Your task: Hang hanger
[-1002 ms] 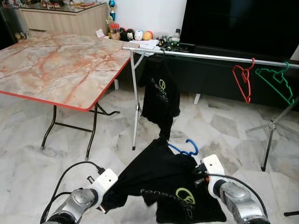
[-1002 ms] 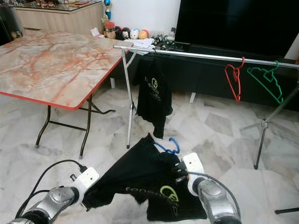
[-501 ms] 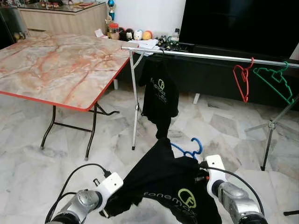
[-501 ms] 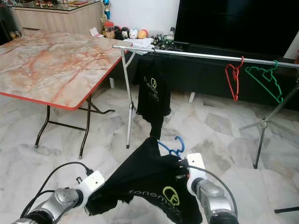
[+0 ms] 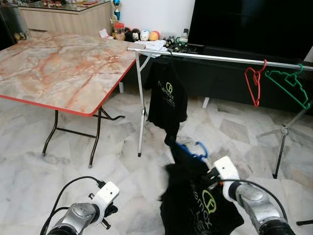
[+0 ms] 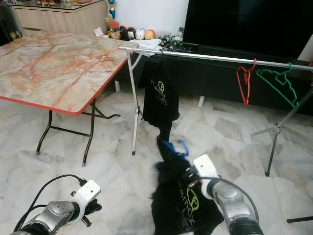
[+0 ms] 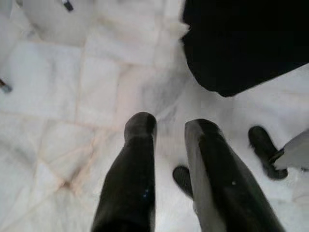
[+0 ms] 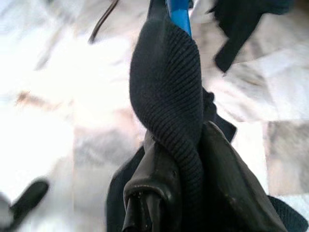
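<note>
Nearest to the robot, low on its left side, the left claw hangs over the marble floor. Its two black fingers stand a little apart and hold nothing; the hem of the black shirt is near them but not touching.

On the robot's right side, the right claw is clamped on the ribbed collar of this black shirt, with one finger on each side of the cloth. The shirt hangs down in a bunch below the claw, above the floor, and shows a green logo. A blue hanger sticks out of the collar; its hook points up, and it is well below the rail.

Further away stands a metal rail on thin legs. A second black shirt hangs near its left end. A red hanger and a green hanger hang near its right end. To the left is a folding table with a marble-pattern top and red edge. Behind the rail is a large dark screen.
</note>
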Controlling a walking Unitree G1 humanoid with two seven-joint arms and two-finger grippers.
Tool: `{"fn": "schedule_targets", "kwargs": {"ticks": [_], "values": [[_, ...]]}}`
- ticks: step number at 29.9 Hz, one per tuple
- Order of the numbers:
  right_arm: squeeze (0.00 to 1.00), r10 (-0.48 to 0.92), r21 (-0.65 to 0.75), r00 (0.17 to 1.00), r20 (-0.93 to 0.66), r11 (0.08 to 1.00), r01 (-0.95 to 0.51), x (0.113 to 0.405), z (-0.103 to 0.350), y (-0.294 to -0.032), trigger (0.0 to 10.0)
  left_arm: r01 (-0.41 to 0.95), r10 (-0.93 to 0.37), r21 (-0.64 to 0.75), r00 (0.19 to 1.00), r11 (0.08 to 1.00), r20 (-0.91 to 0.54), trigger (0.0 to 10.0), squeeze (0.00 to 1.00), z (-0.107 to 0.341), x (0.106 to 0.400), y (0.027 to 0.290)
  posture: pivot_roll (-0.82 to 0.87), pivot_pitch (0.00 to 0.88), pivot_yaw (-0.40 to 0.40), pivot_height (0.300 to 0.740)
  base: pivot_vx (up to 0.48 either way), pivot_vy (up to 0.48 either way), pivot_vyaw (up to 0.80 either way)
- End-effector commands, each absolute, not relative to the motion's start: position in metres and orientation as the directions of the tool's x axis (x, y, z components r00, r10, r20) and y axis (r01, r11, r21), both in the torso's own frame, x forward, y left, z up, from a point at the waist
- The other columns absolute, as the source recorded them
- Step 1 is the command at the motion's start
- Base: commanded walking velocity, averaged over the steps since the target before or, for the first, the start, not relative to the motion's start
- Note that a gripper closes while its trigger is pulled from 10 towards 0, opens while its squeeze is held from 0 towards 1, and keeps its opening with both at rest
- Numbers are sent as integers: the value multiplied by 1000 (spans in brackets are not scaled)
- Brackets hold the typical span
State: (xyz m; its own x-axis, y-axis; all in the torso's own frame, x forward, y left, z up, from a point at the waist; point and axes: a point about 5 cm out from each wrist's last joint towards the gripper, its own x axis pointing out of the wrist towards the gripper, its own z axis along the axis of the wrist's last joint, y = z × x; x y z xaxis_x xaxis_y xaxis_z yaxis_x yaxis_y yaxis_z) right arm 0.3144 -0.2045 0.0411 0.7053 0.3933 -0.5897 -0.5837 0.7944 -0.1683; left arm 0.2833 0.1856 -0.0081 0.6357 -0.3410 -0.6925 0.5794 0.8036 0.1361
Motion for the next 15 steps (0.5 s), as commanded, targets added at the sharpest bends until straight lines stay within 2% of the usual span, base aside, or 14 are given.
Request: {"fn": "schedule_targets", "kwargs": {"ticks": [1, 3, 8, 10, 14, 15], "values": [[0, 433, -177, 686, -585, 757, -629, 314, 45, -209, 10000, 577, -355, 132, 649, 806, -672, 10000, 1000, -7, 283, 187, 90, 45, -45, 740, 0, 0, 0], [0, 516, -160, 610, -601, 670, -725, 308, 45, -207, 10000, 572, -374, 122, 668, 811, -643, 10000, 1000, -1, 287, 187, 91, 46, -47, 740, 0, 0, 0], [0, 553, -154, 558, -618, 611, -777, 304, 45, -208, 10000, 590, -408, 118, 675, 798, -614, 10000, 1000, 3, 290, 183, 91, 46, -47, 740, 0, 0, 0], [0, 624, -130, 502, -599, 542, -830, 303, 52, -204, 10000, 567, -420, 152, 740, 809, -525, 10000, 1000, 15, 299, 177, 88, 43, -47, 740, 0, 0, 0], [0, 635, -136, 467, -616, 498, -856, 300, 51, -203, 10000, 563, -443, 146, 763, 814, -471, 10000, 1000, 22, 305, 173, 88, 41, -47, 740, 0, 0, 0], [0, 652, -128, 436, -621, 464, -876, 297, 51, -201, 10000, 565, -463, 138, 772, 813, -436, 10000, 0, 28, 308, 170, 87, 41, -46, 740, 0, 0, 0]]}}
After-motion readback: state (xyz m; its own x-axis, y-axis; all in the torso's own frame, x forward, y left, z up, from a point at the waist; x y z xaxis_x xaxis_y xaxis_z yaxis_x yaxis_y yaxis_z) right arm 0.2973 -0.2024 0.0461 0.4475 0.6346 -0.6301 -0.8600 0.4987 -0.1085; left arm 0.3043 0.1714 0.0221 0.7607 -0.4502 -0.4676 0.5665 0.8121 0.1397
